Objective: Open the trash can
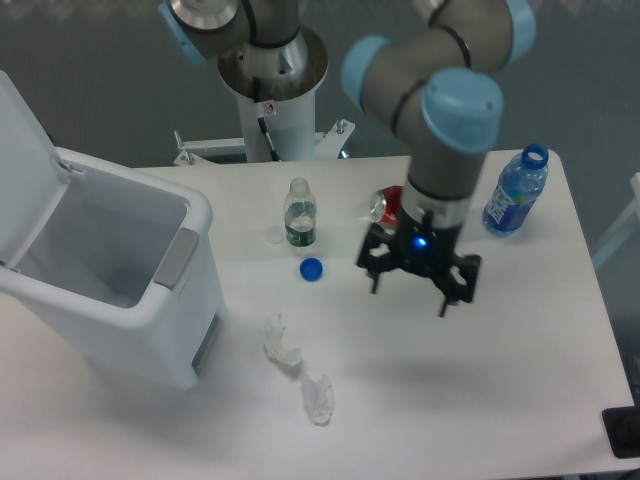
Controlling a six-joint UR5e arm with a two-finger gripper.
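The white trash can (pixel 150 320) stands at the table's left side with its lid (pixel 18 135) swung up and back, so the inside shows. A grey latch (pixel 176 256) sits on its right rim. My gripper (pixel 410 297) hangs open over the table right of centre, far from the trash can, with nothing between its fingers.
A small clear bottle (pixel 299 214) stands mid-table with a blue cap (pixel 311 268) beside it. A crushed red can (pixel 390 205) lies just behind the gripper. A blue bottle (pixel 515 192) stands at the right edge. Crumpled white wrap (pixel 298 372) lies near the front.
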